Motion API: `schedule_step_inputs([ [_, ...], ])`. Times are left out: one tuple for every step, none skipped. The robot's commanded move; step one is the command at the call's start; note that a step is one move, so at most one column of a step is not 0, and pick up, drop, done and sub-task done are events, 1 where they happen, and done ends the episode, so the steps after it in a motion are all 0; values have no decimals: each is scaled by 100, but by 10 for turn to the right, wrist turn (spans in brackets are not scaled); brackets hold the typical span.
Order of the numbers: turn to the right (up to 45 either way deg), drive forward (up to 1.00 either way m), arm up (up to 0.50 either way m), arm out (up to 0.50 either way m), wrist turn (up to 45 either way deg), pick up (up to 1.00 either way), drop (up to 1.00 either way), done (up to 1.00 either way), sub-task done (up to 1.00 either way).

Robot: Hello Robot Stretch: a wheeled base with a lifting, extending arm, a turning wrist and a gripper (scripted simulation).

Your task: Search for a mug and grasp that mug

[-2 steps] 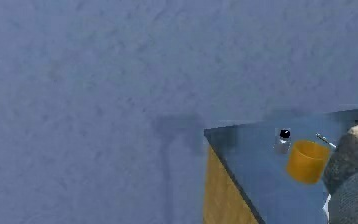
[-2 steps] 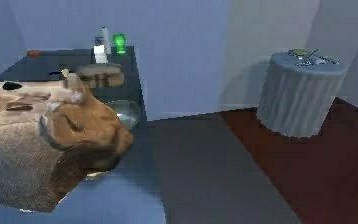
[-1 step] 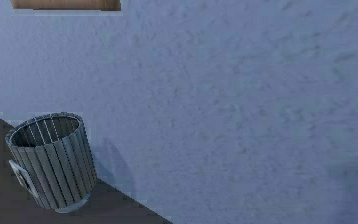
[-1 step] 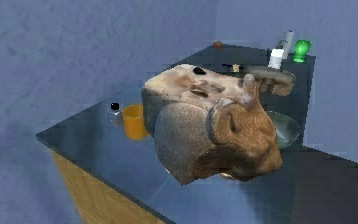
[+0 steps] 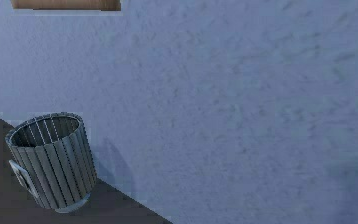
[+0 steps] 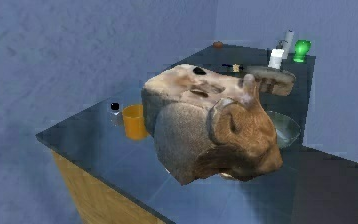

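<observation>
An orange cup-shaped thing [image 6: 134, 121] stands on the dark countertop [image 6: 97, 140] in the arm side view, left of the middle. No handle can be made out on it. Close beside it to the right sits a large brown and grey lumpy shape [image 6: 212, 130], like a sculpted animal form, which covers much of the counter. A small dark item [image 6: 115, 107] lies just behind the orange thing.
Farther along the counter are a metal basin [image 6: 283, 126], a white bottle [image 6: 276, 58], a green object [image 6: 302, 50] and a small brown thing [image 6: 219, 44]. In the forward view a grey slatted bin [image 5: 52, 160] stands on dark floor against a blue-grey wall [image 5: 227, 110].
</observation>
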Motion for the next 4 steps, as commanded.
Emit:
schedule_step_inputs([
  [0,0,38,0,0,0,0,0,0],
  [0,0,0,34,0,0,0,0,0],
  [0,0,0,0,450,0,0,0,0],
  [0,0,0,0,450,0,0,0,0],
])
